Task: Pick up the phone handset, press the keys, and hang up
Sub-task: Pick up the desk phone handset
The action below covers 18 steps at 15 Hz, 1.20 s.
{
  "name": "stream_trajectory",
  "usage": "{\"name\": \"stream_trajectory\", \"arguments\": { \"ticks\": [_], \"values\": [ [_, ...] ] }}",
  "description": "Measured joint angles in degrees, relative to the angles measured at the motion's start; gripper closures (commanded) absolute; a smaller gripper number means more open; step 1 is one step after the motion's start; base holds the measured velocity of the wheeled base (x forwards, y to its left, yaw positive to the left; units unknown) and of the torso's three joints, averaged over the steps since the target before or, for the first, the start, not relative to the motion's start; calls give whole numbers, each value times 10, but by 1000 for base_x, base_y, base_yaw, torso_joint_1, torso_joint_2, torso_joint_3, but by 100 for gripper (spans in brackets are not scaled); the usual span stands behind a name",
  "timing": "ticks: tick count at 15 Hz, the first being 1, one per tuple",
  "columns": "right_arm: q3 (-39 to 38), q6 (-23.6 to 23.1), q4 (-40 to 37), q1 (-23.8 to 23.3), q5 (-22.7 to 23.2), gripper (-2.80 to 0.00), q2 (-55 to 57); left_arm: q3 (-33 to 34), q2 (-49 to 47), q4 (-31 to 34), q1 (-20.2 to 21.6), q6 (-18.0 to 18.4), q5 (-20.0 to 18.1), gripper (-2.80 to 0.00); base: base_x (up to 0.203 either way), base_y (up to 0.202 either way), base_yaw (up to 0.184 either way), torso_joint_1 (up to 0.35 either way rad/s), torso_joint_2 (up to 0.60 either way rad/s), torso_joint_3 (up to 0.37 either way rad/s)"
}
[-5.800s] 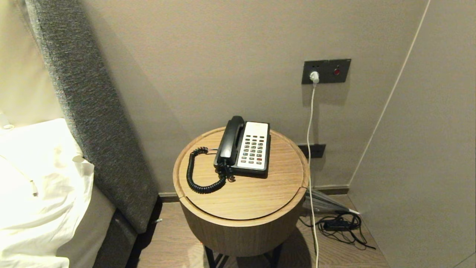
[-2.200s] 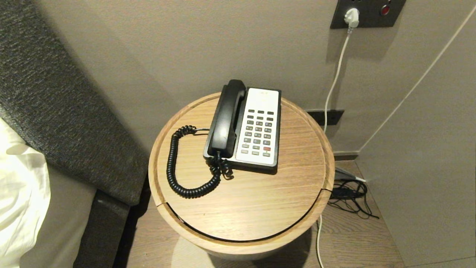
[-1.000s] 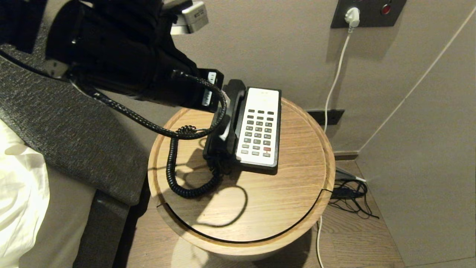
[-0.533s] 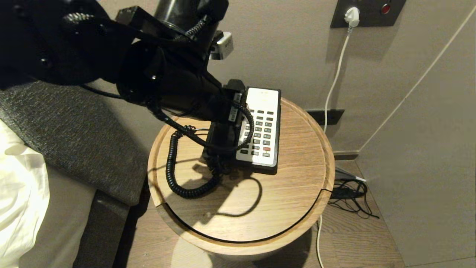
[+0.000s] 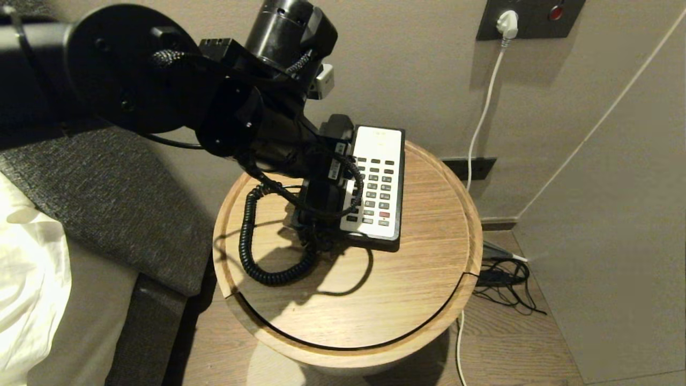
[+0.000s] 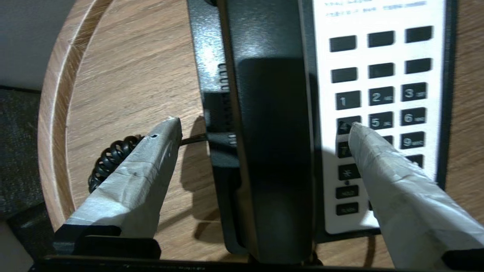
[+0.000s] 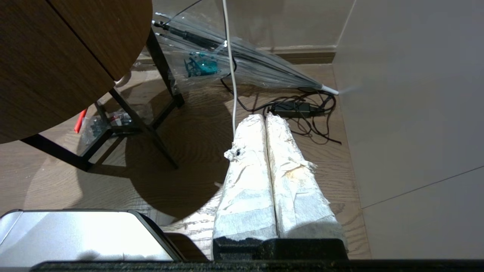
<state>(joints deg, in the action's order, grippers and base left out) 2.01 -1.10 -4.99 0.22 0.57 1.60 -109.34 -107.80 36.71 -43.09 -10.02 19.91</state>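
Left arm reaches in from left over round wooden tabletop [image 5: 375, 300], wrist angled down; left pincer [image 6: 264, 130] spread wide, astride phone handset [image 6: 272, 124], fingers [image 6: 140, 166] clear of it; handset seated in cradle on phone base [image 5: 394, 241]; keys [image 6: 382, 98] beside it, digits 1–9 partly legible; right pincer [image 7: 264, 121] closed, empty, low above floor [image 7: 181, 158].

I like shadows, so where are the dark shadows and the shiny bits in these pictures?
Head view: the arm and coiled cord cast dark shadows across the round table. Left wrist view: a shiny glare streak runs down the phone base left of the handset, with finger shadows beside it. Right wrist view: the table throws a big round shadow on the floor.
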Motion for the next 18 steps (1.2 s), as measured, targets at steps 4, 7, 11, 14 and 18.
{"name": "stream_trajectory", "arguments": {
  "ticks": [4, 7, 11, 14, 18],
  "values": [
    [0, 0, 0, 0, 0, 0, 0, 0, -3, 0, 5, -2, -1, 0, 0, 0, 0, 0, 0, 0],
    [0, 0, 0, 0, 0, 0, 0, 0, -9, -1, 7, -6, -3, 0, 0, 0, 0, 0, 0, 0],
    [0, 0, 0, 0, 0, 0, 0, 1, -13, -1, 11, -11, -5, 0, 0, 0, 0, 0, 0, 0],
    [0, 0, 0, 0, 0, 0, 0, 3, -4, 2, 12, -11, -5, 0, 0, 0, 0, 0, 0, 0],
    [0, 0, 0, 0, -1, 0, 0, 5, 30, 4, -4, -17, -5, 0, 0, 0, 0, 0, 0, 0]
  ]
}}
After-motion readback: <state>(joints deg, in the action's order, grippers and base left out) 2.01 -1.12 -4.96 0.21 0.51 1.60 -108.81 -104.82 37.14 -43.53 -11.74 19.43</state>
